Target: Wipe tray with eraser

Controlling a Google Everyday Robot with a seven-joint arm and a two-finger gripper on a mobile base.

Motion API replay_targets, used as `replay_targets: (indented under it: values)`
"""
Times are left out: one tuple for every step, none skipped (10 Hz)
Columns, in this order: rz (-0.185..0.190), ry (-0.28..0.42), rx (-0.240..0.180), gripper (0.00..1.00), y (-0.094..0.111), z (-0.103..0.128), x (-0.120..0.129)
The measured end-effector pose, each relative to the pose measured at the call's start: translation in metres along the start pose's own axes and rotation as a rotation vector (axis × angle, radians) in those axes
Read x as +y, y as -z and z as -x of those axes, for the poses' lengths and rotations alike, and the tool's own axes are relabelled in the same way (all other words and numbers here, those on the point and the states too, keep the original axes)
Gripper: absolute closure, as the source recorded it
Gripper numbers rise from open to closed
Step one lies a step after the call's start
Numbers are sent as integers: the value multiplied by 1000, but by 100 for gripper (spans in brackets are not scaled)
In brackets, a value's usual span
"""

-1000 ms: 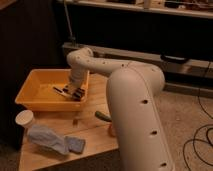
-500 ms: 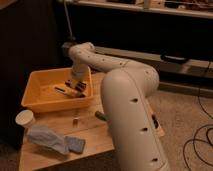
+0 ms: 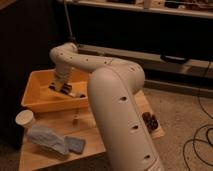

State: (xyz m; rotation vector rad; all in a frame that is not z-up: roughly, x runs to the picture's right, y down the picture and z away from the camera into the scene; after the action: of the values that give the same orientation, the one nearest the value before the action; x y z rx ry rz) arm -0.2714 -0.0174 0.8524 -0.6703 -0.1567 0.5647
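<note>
- The gripper (image 3: 62, 87) is down inside the tray (image 3: 31, 95), pointing at its floor. It is closed, and from here it looks empty; the small dark-and-white striped block at its tip is its own fingers.
- The eraser lies low against the tray floor, roughly mid-tray and a little toward the right end. I can't make out whether it presses flat or only grazes the plastic.
- Compared with a second ago, the gripper alone has moved from near the tray's right end toward its middle, and it has stayed closed.
- I read that as the empty gripper moving along the tray. No part of the floor looks wiped yet, and the left end looks yet to be reached.
- The tray sits at the far left corner of the surface (image 3: 37, 157), and it seems to have shifted a little to the right.
- The robot's thick pale arm (image 3: 117, 107) bends over the middle of the surface and hides the tray's near right corner.
- Along the near left edge sit a white cup (image 3: 24, 119) and a crumpled blue cloth (image 3: 49, 139), with a blue pad (image 3: 76, 144) just beside the cloth. All three are well clear of the gripper.
</note>
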Motion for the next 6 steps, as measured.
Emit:
replay_targets:
  values:
    - [6, -2, 4, 100, -4, -7, 6]
    - [-1, -11, 9, 100, -5, -17, 5]
    - [-8, -32, 17, 100, -7, -35, 0]
    - [-17, -55, 16, 100, -5, -46, -9]
    - [-24, -73, 16, 100, -5, -53, -19]
    - [-38, -102, 14, 100, -2, -61, -38]
